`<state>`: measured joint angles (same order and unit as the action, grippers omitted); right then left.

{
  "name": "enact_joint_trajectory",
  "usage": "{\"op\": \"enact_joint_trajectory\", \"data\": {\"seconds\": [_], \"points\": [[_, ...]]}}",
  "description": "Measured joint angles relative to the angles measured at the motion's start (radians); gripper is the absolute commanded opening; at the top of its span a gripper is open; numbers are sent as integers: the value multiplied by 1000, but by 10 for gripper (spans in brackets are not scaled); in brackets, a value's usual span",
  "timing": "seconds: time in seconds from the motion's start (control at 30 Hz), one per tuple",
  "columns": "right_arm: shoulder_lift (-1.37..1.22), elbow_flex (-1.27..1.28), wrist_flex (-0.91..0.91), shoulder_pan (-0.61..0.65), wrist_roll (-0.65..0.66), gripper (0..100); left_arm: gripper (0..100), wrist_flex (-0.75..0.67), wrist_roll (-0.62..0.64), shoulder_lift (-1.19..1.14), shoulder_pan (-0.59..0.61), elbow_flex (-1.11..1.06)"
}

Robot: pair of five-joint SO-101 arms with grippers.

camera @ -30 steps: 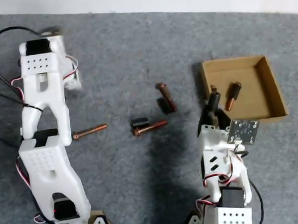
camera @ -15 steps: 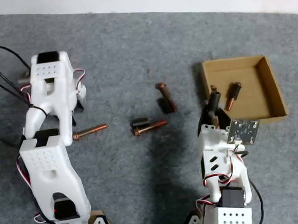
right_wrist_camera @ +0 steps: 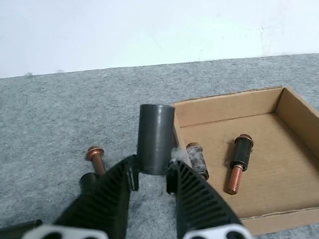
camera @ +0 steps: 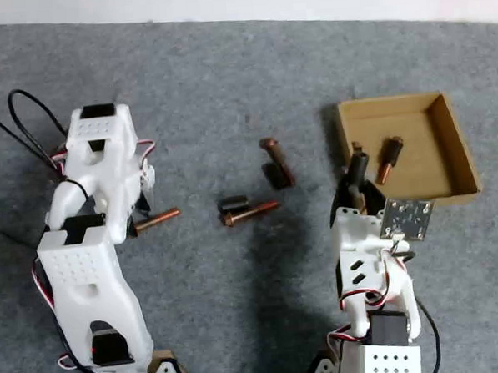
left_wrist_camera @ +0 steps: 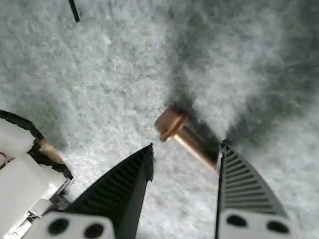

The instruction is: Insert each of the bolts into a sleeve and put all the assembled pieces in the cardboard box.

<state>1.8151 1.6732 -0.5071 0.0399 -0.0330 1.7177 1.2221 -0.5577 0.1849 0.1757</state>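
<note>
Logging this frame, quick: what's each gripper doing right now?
Left gripper: open, straddling a copper bolt.
Right gripper: closed, holding a dark sleeve upright.

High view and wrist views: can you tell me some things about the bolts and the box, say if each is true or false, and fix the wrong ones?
1. The right gripper holds a dark sleeve. True.
2. The cardboard box is empty. False: a bolt in a sleeve lies in it.
3. The left gripper is open around a bolt. True.
4. The cardboard box sits next to the left gripper. False: it sits next to the right gripper.
</note>
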Motion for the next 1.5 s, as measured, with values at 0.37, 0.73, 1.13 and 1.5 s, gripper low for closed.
{"op": "enact_joint_trajectory", "data": {"seconds": [0.37,0.73,1.13,1.5], "points": [[0,0,0,0,0,9,200,-252,28,54,-11,-224],[0,0,0,0,0,9,203,-305,28,54,-12,-238],[0,0,0,0,0,9,0,-318,28,54,-15,-236],[0,0,0,0,0,9,4,-362,28,58,-17,-219]]}}
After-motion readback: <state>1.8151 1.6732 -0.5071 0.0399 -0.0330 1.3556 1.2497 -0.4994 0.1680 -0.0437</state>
